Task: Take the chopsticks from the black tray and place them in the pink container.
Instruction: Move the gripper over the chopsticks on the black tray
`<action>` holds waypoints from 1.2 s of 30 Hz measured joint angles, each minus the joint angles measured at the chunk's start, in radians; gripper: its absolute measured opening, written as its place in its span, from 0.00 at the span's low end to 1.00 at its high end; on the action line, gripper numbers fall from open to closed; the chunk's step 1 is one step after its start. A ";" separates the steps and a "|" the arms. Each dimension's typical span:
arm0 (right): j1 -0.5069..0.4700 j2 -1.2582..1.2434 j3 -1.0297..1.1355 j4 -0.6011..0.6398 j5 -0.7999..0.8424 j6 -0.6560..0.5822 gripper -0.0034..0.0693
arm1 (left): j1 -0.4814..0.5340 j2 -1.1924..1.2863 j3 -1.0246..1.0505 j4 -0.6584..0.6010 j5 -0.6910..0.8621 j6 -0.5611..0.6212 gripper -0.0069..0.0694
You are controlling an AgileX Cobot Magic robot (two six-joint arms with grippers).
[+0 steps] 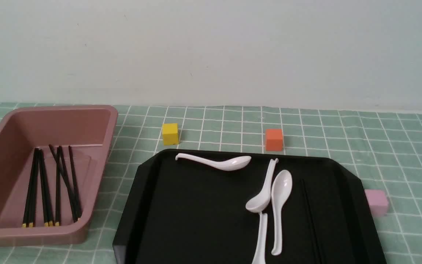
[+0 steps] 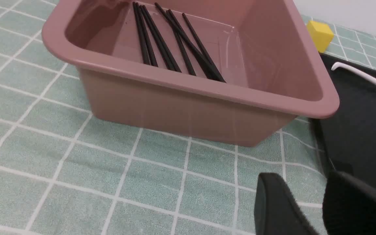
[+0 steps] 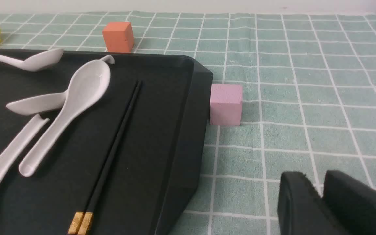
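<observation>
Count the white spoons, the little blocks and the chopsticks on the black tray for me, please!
White spoons: 4
Little blocks: 3 (yellow block, orange block, pink block)
Chopsticks on the black tray: 2
Total: 9

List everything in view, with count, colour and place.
tray: one, black, mid-cloth
bin: one, dusty pink, left of tray
chopsticks in bin: several, black with yellow ends, on its floor
chopsticks on tray: two, black with gold ends, side by side, right part
spoons: four, white, on tray
yellow cube: one, behind tray
orange cube: one, behind tray
pink cube: one, pale, at tray's right edge
cloth: green, white grid
left gripper: black, slightly open, empty
right gripper: black, slightly open, empty
</observation>
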 joint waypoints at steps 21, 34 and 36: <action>0.000 0.000 0.000 0.000 0.000 0.000 0.26 | 0.000 0.000 0.000 0.000 0.000 0.000 0.40; 0.000 0.000 0.000 -0.019 0.000 0.000 0.29 | 0.000 0.000 0.000 0.000 0.000 0.000 0.40; 0.000 0.000 0.000 -0.027 -0.001 0.000 0.29 | 0.000 0.000 0.000 0.000 0.000 0.000 0.40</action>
